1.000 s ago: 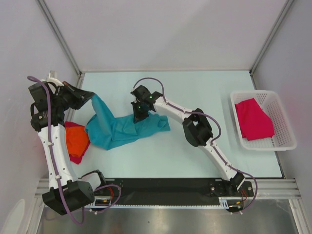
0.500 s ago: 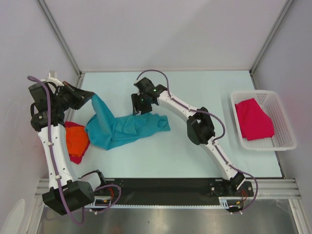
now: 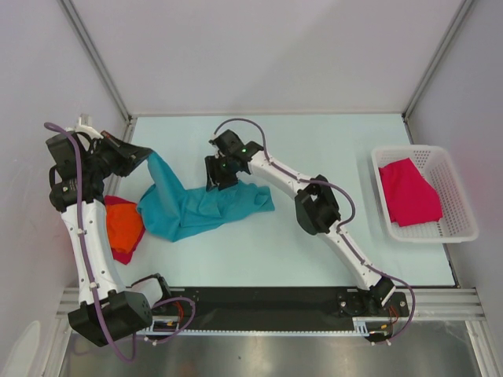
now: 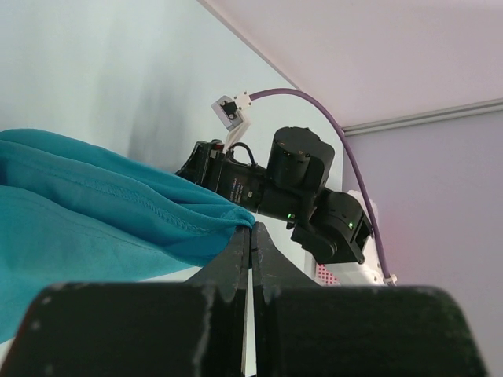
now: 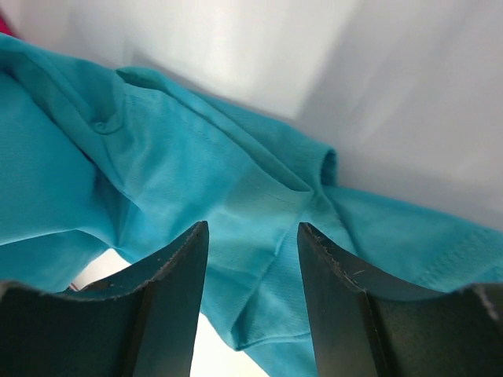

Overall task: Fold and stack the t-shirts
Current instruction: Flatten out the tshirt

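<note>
Bench: pale blue top, carrying all items below.

Teal shirt: lying crumpled left of centre on the bench. One corner is rising up and to the left, off the surface.

Basket: white lattice, sitting at the right edge of the bench, well apart from the teal shirt. It is holding one item only.

Magenta shirt: lying loosely bunched inside the basket, reaching its far wall.

Orange shirt: lying at the left edge of the bench, just beside the teal shirt, partly hidden by the left arm.

Dark red shirt: lying under the orange shirt, showing at its near and far edges.

Left gripper: pinching the raised hem of the teal shirt, fingers pressed together on the cloth.

Right gripper: fingers standing apart, holding nothing, hovering over the teal shirt's far edge near the bench's middle.
</note>
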Tool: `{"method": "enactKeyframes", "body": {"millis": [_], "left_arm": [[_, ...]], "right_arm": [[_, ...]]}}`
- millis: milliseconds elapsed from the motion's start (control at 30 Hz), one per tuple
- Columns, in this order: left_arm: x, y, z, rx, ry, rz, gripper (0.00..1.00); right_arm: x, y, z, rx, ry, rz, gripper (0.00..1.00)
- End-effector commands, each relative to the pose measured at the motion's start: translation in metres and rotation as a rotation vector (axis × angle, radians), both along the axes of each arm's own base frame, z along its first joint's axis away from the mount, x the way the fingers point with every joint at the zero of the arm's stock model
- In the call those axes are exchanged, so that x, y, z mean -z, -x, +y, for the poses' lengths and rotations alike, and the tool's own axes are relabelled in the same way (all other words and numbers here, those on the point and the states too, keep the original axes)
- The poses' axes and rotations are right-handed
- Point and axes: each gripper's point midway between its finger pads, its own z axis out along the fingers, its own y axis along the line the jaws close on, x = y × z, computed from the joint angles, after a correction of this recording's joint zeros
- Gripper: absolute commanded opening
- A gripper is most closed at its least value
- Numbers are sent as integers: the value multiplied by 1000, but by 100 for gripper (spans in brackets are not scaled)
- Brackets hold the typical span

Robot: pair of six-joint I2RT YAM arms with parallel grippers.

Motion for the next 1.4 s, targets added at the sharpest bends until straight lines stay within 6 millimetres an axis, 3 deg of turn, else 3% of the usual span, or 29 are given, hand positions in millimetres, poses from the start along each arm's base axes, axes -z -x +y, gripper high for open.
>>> {"method": "enactKeyframes", "body": {"millis": [0,300,567,800,1033,1367], "left_arm": [[-9,-3,3,2,-32,-46,0],[-17,-1,6,-4,-67,-43,0],[-8,-3,8,-8,-63,-23,0],[-5,-5,9,-8,-65,-20,0],[-1,-6,9,-8,-59,-14,0],[0,-7,9,-5,-55,-11,0]], "right_arm": [[-18,-1,23,-18,-95,-15,54],[-5,-11,25,-2,-116,-2,54],[-16,-24,9,19,-90,-44,54],[-1,-25,2,29,-59,-23,50],[-26,-31,-7,37,-29,-100,51],[-18,-28,-15,38,4,-89,51]]}}
